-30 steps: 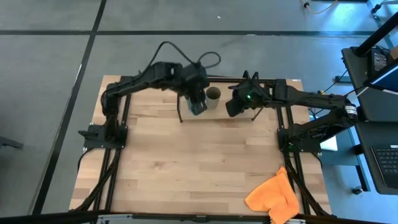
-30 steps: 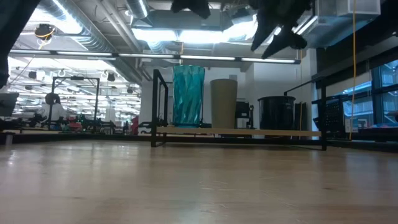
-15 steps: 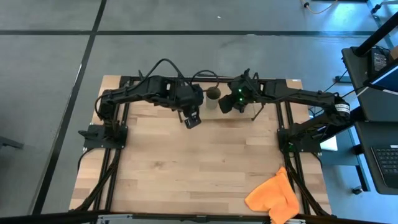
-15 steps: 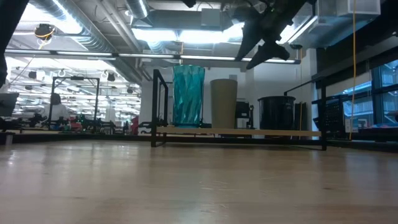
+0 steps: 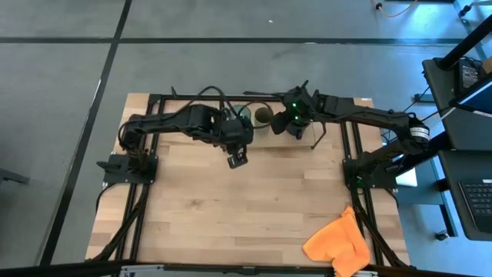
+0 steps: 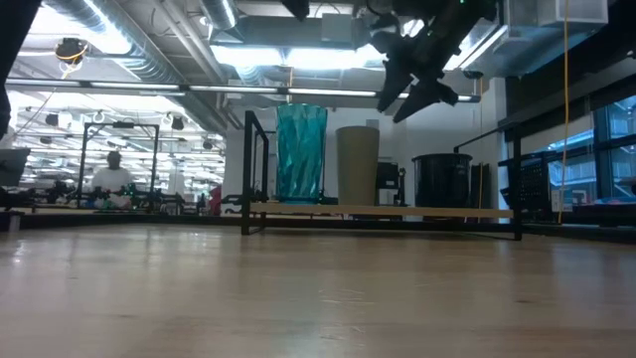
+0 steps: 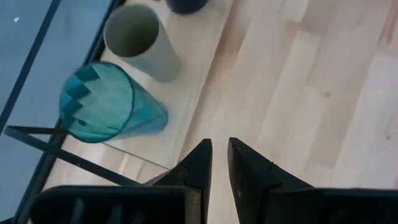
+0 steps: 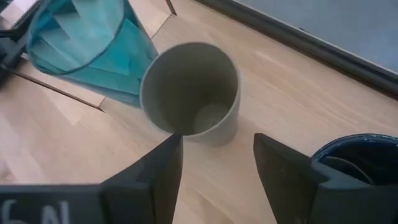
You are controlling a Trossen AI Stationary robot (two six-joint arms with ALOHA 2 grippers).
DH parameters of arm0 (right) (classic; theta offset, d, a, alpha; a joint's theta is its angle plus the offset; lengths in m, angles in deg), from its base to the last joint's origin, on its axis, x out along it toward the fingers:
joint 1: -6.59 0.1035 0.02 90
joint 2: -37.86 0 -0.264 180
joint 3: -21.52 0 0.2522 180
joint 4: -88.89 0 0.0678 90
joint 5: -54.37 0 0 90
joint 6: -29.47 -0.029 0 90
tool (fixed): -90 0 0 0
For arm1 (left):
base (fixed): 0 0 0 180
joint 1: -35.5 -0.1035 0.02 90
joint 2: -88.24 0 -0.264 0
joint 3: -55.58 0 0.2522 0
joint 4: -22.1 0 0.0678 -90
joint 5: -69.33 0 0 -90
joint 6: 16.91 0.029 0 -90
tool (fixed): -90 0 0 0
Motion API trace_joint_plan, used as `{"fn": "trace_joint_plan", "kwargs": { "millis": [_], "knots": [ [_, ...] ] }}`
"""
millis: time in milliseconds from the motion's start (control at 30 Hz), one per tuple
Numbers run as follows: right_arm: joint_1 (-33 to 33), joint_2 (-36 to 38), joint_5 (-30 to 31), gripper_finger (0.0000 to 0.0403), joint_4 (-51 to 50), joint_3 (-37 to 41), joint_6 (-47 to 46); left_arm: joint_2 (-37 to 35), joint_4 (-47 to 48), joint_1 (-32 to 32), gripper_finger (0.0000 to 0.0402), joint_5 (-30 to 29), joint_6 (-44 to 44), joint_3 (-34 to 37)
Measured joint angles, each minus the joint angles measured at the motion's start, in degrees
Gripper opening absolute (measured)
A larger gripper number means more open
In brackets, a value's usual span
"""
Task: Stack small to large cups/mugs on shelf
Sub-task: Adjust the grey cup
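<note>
On the shelf [image 6: 388, 211] at the table's far edge, three vessels stand upright on their bases: the teal tumbler [image 6: 300, 154], the olive-tan cup [image 6: 358, 164] and the dark navy mug [image 6: 442, 181]. My right gripper [image 6: 412, 91] hangs open above the shelf, just over the tan cup [image 8: 193, 93], with both fingers above and to the right of it and touching nothing. My left gripper [image 5: 238, 159] is over the bare tabletop just in front of the shelf. Its fingers [image 7: 202, 162] are a narrow gap apart and hold nothing. The tumbler [image 7: 106, 102] stands behind it.
An orange cloth [image 5: 337, 242] lies at the table's near right corner. The shelf's black rod frame [image 6: 248, 169] rises at its ends. The wide wooden tabletop [image 5: 231, 208] lies in front of the shelf. A person [image 6: 114, 171] shows far off in the room.
My left gripper has drawn back from above the teal tumbler toward the table's near edge and now points at the tabletop; the tumbler stays upright on the shelf. My right gripper has gone left along the shelf and a little down, toward the tan cup.
</note>
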Motion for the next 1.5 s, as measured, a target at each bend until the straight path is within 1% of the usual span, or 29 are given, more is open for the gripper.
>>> {"fn": "trace_joint_plan", "kwargs": {
  "millis": [167, 233, 433, 633, 800, 967, 1100, 1300, 1400, 1500],
  "knots": [
    [-0.7, -1.9, -0.7, 0.0197, 1.0, 0.0, 1.2, -0.9, -4.3, 1.3, 0.0046, 0.2, 0.0, 6.4],
    [-0.8, -2.7, -1.0, 0.0197, 1.1, 0.0, 1.7, -2.5, -7.8, 1.8, 0.0046, 0.6, 0.3, 9.6],
    [-0.8, -4.3, -1.8, 0.0197, 3.0, 0.0, 2.8, -10.3, -17.7, 2.8, 0.0046, 2.3, -0.5, 22.6],
    [-1.4, -4.4, -1.5, 0.0197, 5.1, 0.0, 3.1, -19.5, -25.8, 3.6, 0.0046, 2.3, -5.7, 37.1],
    [-3.0, -4.9, -1.7, 0.0197, 4.8, 0.0, 3.0, -25.2, -32.8, 5.0, 0.0046, 2.0, -9.4, 48.1],
    [-4.4, -6.6, -2.8, 0.0197, 4.5, 0.0, 3.0, -29.1, -38.8, 6.4, 0.0046, 1.8, -13.5, 57.1],
    [-4.7, -7.5, -3.7, 0.0197, 5.3, 0.0, 3.1, -31.2, -41.5, 7.4, 0.0046, 1.8, -16.4, 61.2],
    [-5.0, -7.6, -3.8, 0.0196, 5.8, 0.0, 3.3, -32.3, -42.0, 7.9, 0.0046, 1.0, -16.9, 63.0],
    [-5.3, -7.6, -3.7, 0.0185, 5.2, 0.0, 3.3, -32.4, -42.0, 7.9, 0.0046, 0.5, -16.7, 63.0],
    [-5.4, -7.6, -3.7, 0.0162, 5.2, 0.0, 3.7, -32.3, -42.0, 7.8, 0.0046, -0.1, -16.5, 63.0]
  ]
}}
